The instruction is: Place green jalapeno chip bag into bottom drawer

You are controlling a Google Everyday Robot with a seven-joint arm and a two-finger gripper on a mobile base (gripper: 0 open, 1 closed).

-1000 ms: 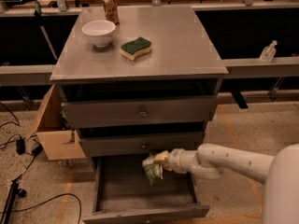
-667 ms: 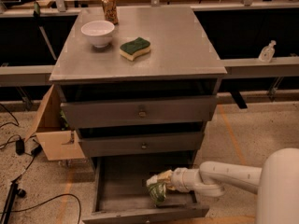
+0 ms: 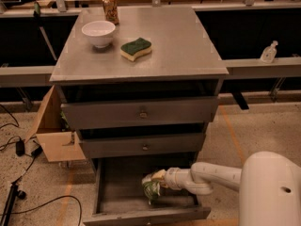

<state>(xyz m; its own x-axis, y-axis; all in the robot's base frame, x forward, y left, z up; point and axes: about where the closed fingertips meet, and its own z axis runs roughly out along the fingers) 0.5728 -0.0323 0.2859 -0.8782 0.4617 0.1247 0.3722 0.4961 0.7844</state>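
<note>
The bottom drawer (image 3: 117, 206) is pulled open below the two knobbed drawers of the grey cabinet. My white arm reaches in from the lower right. My gripper (image 3: 157, 181) is low inside the drawer, at its right middle. The green jalapeno chip bag (image 3: 151, 188) is at the gripper's tip, down at the drawer floor. It is crumpled, green with yellowish patches. The bag hides the fingertips.
On the cabinet top stand a white bowl (image 3: 98, 33), a green-topped yellow sponge (image 3: 136, 48) and a can (image 3: 110, 8). A cardboard box (image 3: 54, 131) sits left of the cabinet, with cables (image 3: 19, 149) on the floor. A small bottle (image 3: 268, 52) stands on the right ledge.
My gripper and the bag have moved down and forward, from above the drawer's back to low inside it.
</note>
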